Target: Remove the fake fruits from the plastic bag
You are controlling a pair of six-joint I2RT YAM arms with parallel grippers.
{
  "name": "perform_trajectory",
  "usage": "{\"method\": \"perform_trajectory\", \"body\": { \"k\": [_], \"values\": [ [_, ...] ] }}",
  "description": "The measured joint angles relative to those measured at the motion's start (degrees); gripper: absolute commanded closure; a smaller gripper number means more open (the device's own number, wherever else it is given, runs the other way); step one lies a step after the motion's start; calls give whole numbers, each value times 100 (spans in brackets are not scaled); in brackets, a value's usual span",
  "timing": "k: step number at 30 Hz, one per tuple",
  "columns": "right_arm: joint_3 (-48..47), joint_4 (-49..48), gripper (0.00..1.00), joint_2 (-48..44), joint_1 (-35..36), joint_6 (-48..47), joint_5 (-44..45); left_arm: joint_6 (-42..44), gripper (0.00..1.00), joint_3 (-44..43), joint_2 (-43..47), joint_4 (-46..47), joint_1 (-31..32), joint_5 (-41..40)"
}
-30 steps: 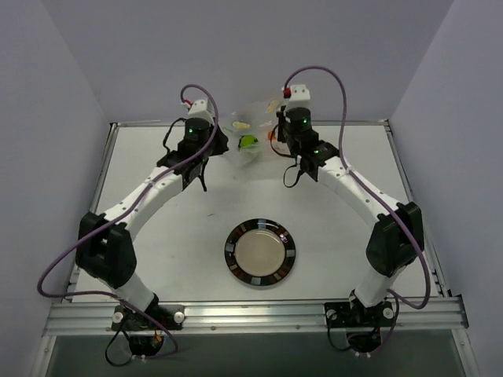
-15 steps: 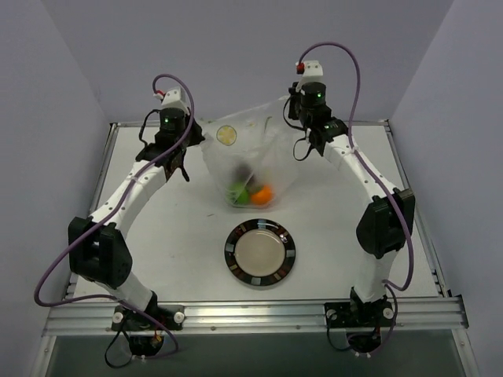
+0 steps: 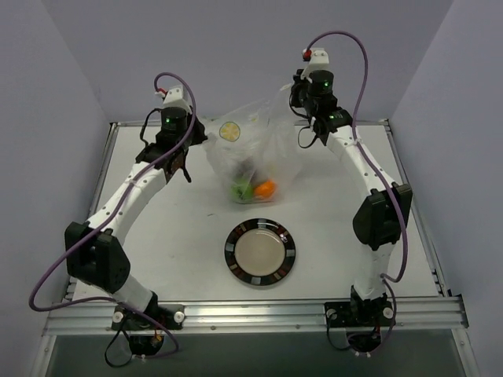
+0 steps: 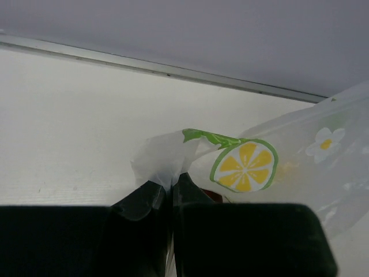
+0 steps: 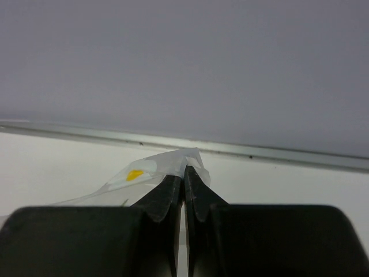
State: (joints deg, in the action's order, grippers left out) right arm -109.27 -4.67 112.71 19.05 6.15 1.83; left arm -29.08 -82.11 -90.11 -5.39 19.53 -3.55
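The clear plastic bag (image 3: 250, 149) with lemon and flower prints hangs between my two grippers above the far middle of the table. Inside its bottom lie the orange fruit (image 3: 265, 188), the green fruit (image 3: 240, 189) and the dark maroon fruit (image 3: 249, 170). My left gripper (image 3: 196, 135) is shut on the bag's left corner; in the left wrist view the film (image 4: 167, 156) is pinched between the jaws (image 4: 170, 186). My right gripper (image 3: 292, 100) is shut on the right corner, with the film (image 5: 173, 161) in its jaws (image 5: 185, 175).
A round black-rimmed plate (image 3: 233, 253) lies on the table in front of the bag, at the near middle. A metal rail (image 4: 173, 72) runs along the table's far edge below the grey wall.
Both grippers have risen and spread apart with the bag, lifting it off the table. The bag has opened out and the three fruits have slid to its bottom.
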Motion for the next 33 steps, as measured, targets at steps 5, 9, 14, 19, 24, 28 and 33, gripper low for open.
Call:
{"method": "perform_trajectory", "body": {
  "k": [5,9,14,19,24,28,33],
  "values": [
    [24,-260,100,-363,24,26,-120,-46,98,238,560,175,2,26],
    [1246,-723,100,-684,4,138,-109,-289,98,1097,903,614,70,94],
    [2553,-752,47,-520,-125,494,-26,-496,98,2087,658,772,249,116],
    [2667,-575,17,-603,-254,640,107,-586,98,2225,289,809,269,109],
    [2754,-507,40,-1609,35,603,251,-678,98,2140,267,1067,278,92],
    [3101,-614,70,-2723,702,555,264,-774,98,2124,264,1333,385,83],
    [3447,-645,92,-3230,1696,479,280,-852,98,2170,315,1541,603,72]
  ]
}}
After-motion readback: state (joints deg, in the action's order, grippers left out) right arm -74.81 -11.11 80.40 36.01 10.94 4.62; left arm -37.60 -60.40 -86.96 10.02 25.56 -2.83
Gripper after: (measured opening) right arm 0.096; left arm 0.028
